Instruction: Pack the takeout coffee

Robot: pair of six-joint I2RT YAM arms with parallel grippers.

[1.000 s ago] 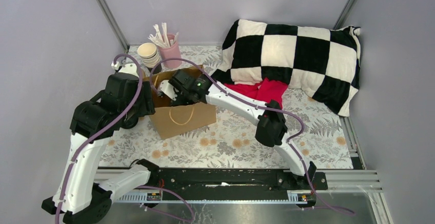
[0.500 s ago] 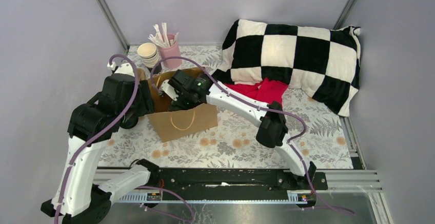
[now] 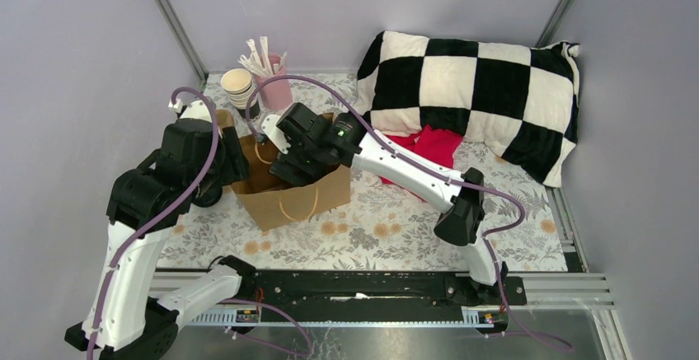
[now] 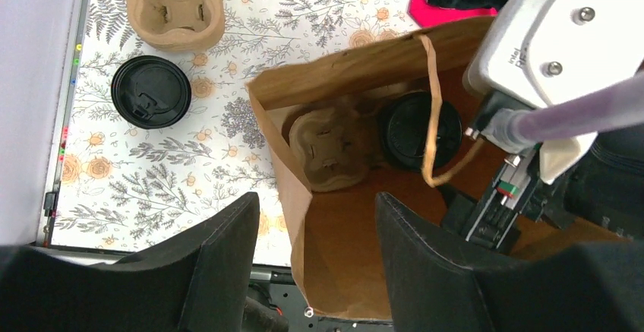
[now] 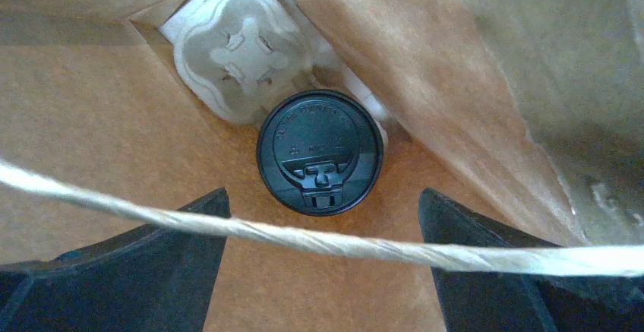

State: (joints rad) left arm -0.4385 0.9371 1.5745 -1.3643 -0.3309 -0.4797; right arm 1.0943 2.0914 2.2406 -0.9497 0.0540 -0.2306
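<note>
Lifted since a second ago, right gripper [image 3: 279, 169] hangs in the bag's mouth. Left wrist: left gripper [image 4: 315, 203], jaws apart, hovers above its rim, I judge. Right wrist: jaws wide; takeout coffee [image 5: 319, 152] stands freed inside, five o'clock of the carrier [image 5: 239, 58].

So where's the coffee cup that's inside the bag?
In the right wrist view, the lidded coffee cup stands upright on the floor of the brown paper bag, beside a pulp cup carrier in its corner.
</note>
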